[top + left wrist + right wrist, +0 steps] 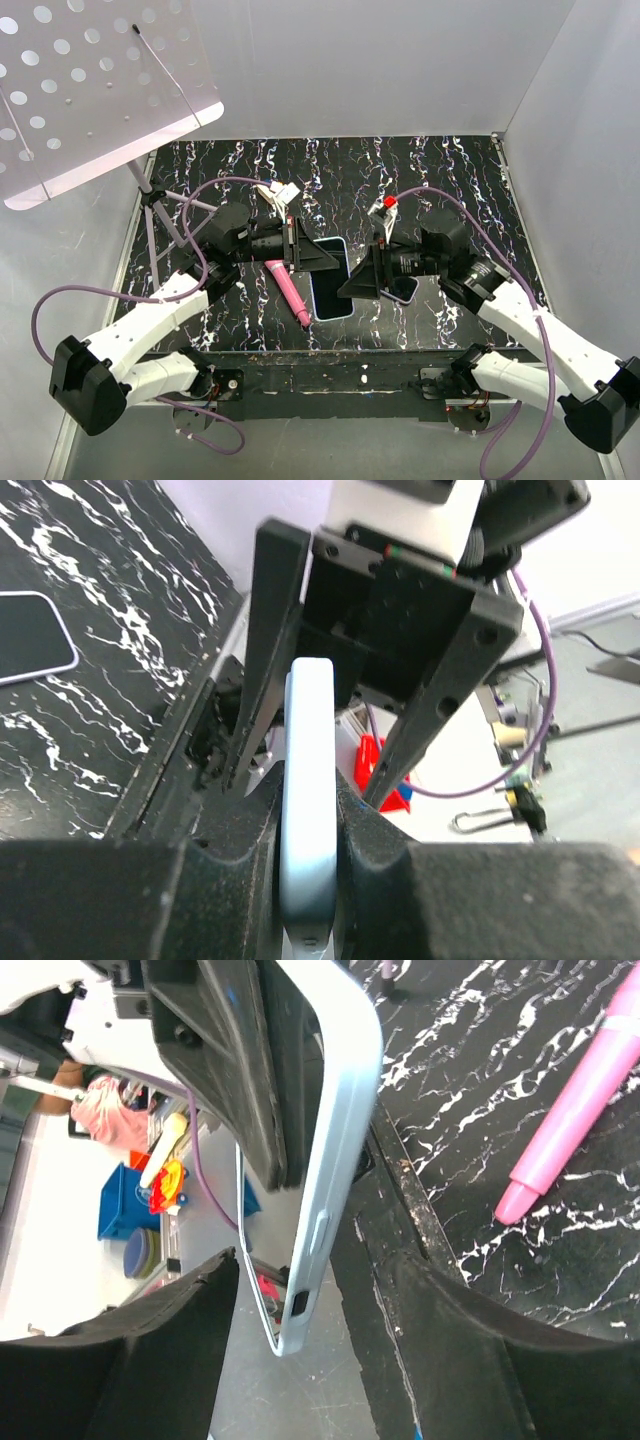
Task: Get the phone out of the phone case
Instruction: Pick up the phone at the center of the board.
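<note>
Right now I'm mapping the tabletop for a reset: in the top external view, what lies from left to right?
White perforated metal panel → pink plastic pen → light-blue phone case → dark phone with lilac rim.

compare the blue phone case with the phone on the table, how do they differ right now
The phone case is pinched between the left fingers; the phone lies flat on the table with nothing gripping it. The phone case is pale blue, while the phone shows a dark screen with a pale lilac rim. Both have rounded corners.
</note>
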Robot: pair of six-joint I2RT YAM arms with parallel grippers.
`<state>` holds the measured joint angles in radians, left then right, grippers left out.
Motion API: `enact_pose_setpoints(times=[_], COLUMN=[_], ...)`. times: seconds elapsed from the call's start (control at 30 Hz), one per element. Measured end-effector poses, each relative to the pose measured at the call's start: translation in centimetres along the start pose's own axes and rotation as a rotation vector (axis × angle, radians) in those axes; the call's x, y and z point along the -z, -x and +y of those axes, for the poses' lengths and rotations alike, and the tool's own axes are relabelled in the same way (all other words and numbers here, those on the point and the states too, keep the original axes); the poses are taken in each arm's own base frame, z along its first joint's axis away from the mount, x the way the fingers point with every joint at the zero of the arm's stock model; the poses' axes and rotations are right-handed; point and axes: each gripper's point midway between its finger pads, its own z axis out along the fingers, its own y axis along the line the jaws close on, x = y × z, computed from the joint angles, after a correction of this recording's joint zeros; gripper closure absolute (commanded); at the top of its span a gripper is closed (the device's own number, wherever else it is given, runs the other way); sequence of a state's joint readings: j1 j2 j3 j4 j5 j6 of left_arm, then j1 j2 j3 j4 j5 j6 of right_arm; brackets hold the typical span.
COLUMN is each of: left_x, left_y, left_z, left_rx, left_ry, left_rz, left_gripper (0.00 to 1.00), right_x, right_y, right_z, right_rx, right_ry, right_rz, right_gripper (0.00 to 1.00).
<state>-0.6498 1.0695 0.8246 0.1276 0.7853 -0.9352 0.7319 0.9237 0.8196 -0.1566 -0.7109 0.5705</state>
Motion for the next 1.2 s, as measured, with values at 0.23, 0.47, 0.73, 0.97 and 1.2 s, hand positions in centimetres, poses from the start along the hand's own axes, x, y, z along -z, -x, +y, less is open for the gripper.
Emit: enact_pose_setpoints(times=[0.23,0.47,0.73,0.97,1.2], left_x=[0.1,-0.1,1.2,4.9,3.0], left_y=[-1.1,-0.5,1.3,-1.1,-3.5], left_z=[-1.1,-1.9,-1.4,-1.0,2.4], left_rx=[0.0,0.007,0.027,0.065,0.244], left_ry=[-0.078,-0.098,0.024,0.003,-0.008], left_rz=[0.083,0.062,-0.104,-0.272,-0.23], left_gripper=[1.0,0.59,0.09,0.31,0.54], right_x=[-1.0,-1.2,-1.5,-0.6,-0.9], right_y=[0.5,0.5,0.6,2.1,2.1], right_z=[2.1,3.2,1.8,2.1,0.2], right_rx=[-0.056,-0.103,-0.156,-0.136,-0.211], right_ry=[0.168,0.289,0.211,0.183,0.133], right_rz=[0.091,0.094,-0.011,-0.155,-0.227], right_gripper=[0.66,0.99,0.99,0.99,0.99])
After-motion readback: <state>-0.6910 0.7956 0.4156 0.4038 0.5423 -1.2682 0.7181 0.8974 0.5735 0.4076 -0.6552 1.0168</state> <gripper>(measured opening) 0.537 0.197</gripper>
